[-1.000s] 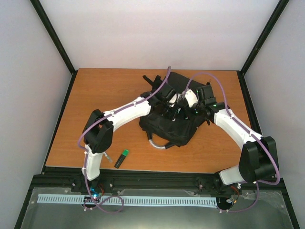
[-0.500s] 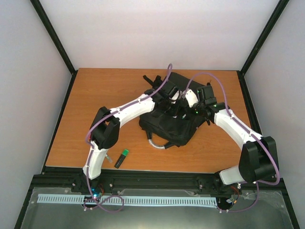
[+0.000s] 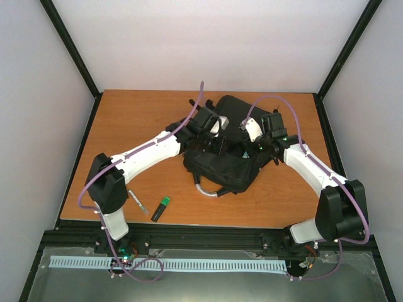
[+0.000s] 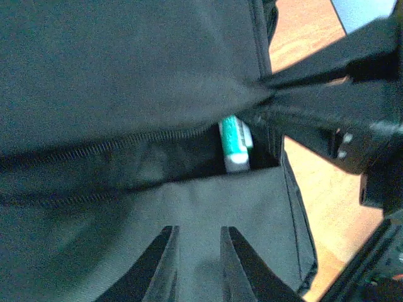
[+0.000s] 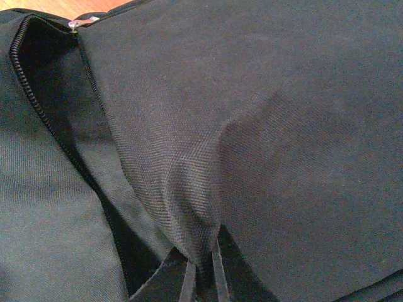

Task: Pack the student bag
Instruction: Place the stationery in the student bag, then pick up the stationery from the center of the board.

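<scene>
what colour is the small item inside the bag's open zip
The item is teal-green and white; left wrist view shows it best.

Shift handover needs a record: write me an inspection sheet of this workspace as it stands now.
Surface: wooden table, orange-brown top.
Job's things: student bag lies mid-table with a zip open; a teal-and-white item sits inside the opening.
Clutter: green-capped marker and a thin pen-like stick near the front edge.
Grippers: left gripper slightly open and empty, over the bag; right gripper shut, pinching bag fabric.
Cables: purple cables loop above both arms.
Surroundings: white walls, black frame posts.
</scene>
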Available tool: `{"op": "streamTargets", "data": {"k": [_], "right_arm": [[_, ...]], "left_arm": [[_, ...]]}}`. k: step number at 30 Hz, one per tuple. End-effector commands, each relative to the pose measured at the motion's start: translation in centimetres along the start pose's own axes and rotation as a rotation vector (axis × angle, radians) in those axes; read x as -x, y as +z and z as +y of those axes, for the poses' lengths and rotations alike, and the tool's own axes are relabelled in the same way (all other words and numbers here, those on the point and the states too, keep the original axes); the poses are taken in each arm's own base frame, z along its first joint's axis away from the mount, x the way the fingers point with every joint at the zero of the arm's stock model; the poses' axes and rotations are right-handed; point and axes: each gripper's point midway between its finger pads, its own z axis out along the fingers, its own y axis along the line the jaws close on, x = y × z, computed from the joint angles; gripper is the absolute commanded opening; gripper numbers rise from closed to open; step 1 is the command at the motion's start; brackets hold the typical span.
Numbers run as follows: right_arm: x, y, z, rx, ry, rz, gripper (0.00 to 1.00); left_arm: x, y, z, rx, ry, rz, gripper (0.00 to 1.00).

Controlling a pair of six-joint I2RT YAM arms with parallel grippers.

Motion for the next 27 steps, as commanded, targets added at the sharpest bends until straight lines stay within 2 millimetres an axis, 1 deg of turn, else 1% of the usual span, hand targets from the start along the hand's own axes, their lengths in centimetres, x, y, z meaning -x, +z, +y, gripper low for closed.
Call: {"op": "streamTargets", "data": {"k": [1, 3, 5, 7, 9, 12, 13, 16, 17, 19, 20, 22, 25, 27], "right_arm": [[2.2, -0.9, 0.8, 0.044, -0.028, -0.085, 0.03], [2.0, -0.7, 0.8, 0.048, -0.026, -0.078, 0.03], [1.9, -0.6, 0.8, 0.049, -0.027, -0.075, 0.03], [1.7, -0.4, 0.8, 0.054, -0.025, -0.067, 0.03], [1.5, -0.2, 0.8, 0.054, -0.026, -0.056, 0.03], [1.0, 0.2, 0.6, 0.053, -0.024, -0.039, 0.03], [0.9, 0.4, 0.6, 0.056, -0.021, -0.031, 0.03], [0.6, 0.8, 0.5, 0.065, -0.012, -0.015, 0.03], [0.5, 0.8, 0.5, 0.068, -0.010, -0.014, 0.03], [0.6, 0.9, 0.6, 0.071, -0.010, -0.014, 0.03], [0.6, 0.9, 0.6, 0.073, -0.009, -0.015, 0.03], [0.6, 0.8, 0.7, 0.078, -0.009, -0.016, 0.03], [0.7, 0.7, 0.8, 0.083, -0.009, -0.020, 0.03], [0.7, 0.7, 0.8, 0.083, -0.011, -0.021, 0.03]], "left_arm": [[-2.8, 1.1, -1.5, -0.117, -0.035, 0.059, 0.14], [-4.1, 1.9, -1.8, -0.119, -0.033, 0.081, 0.09], [-4.9, 2.7, -1.9, -0.124, -0.039, 0.092, 0.06], [-5.4, 3.4, -2.1, -0.126, -0.039, 0.096, 0.06], [-6.1, 3.6, -1.8, -0.105, -0.027, 0.108, 0.06], [-6.6, 3.0, -0.9, -0.064, -0.008, 0.103, 0.06], [-7.2, 2.5, -0.5, -0.042, 0.000, 0.114, 0.07], [-7.6, 0.0, 0.8, 0.025, 0.008, 0.091, 0.12], [-7.5, -1.2, 1.0, 0.043, 0.007, 0.068, 0.17], [-7.6, -3.3, 2.3, 0.109, -0.007, 0.027, 0.39], [-8.0, -4.3, 3.1, 0.148, -0.015, 0.019, 0.48], [-9.0, -5.8, 4.9, 0.233, -0.038, 0.014, 0.61], [-11.8, -7.5, 7.7, 0.344, -0.072, 0.054, 0.74], [-13.7, -8.3, 9.2, 0.405, -0.097, 0.085, 0.78]]}}
